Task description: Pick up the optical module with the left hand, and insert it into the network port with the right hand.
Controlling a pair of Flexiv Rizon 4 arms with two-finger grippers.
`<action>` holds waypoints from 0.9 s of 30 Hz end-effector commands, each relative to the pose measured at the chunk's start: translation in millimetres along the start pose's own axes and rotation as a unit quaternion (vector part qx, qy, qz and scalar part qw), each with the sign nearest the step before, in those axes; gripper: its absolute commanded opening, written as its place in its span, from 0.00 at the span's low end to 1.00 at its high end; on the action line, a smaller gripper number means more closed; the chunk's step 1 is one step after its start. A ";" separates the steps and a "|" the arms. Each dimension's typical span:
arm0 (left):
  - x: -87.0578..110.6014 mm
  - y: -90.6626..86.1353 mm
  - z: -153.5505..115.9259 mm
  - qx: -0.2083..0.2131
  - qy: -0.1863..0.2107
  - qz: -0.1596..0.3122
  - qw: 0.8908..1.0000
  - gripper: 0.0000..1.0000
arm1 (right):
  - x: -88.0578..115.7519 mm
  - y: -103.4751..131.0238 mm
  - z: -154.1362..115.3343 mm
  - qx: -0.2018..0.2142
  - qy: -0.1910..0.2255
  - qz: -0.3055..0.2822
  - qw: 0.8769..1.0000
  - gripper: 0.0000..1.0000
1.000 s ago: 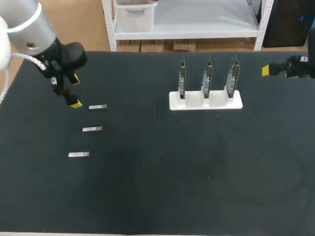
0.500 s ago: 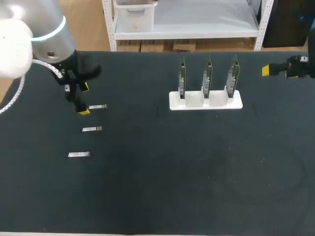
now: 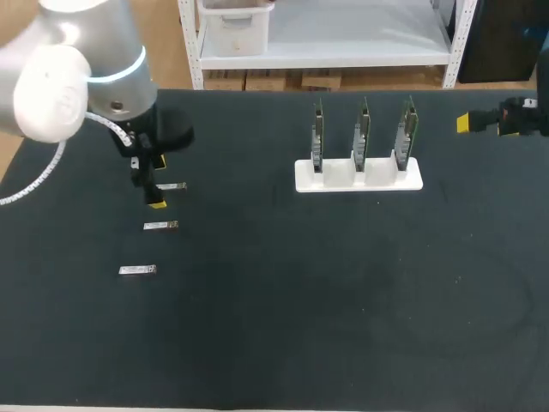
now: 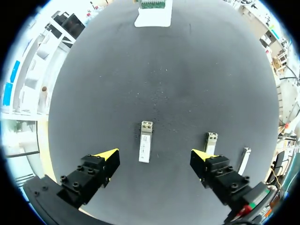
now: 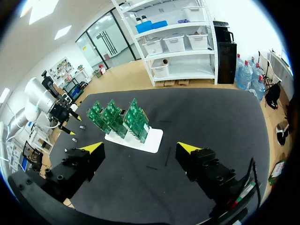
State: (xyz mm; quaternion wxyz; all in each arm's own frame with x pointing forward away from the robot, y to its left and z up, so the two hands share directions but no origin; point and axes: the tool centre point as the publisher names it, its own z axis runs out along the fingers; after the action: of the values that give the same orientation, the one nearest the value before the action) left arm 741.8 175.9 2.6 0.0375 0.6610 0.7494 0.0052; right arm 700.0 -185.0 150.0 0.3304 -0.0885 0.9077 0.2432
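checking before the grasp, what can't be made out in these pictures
- Network ports on the boards: head view, too small, boards edge-on.
- Right pincer: head view, cut off by the edge; both yellow tips show.
- Third optical module: left wrist view, near end behind the left pincer's finger.

left gripper spread, right gripper seemingly spread
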 end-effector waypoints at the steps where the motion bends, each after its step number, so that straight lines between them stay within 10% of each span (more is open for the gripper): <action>1: -3.6 6.6 7.0 0.003 0.012 0.000 1.000 1.00 | 0.0 0.0 0.0 0.000 0.000 0.000 1.000 1.00; 20: 3.7 4.1 15.8 0.021 0.026 -0.020 0.999 1.00 | 0.0 0.0 0.0 0.000 0.000 0.000 1.000 1.00; 25: 2.7 3.8 17.0 0.022 0.025 -0.020 0.999 0.15 | 0.0 0.0 0.0 0.000 0.000 0.000 1.000 1.00; 27: 2.5 3.5 17.4 0.022 0.025 -0.019 0.999 0.00 | 0.0 0.0 0.0 0.000 0.000 0.000 1.000 1.00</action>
State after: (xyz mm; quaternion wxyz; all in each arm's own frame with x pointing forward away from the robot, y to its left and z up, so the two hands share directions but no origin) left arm 743.7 178.6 -13.8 0.0065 0.6462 0.7631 0.0047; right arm 700.0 -185.0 150.0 0.3304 -0.0885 0.9077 0.2432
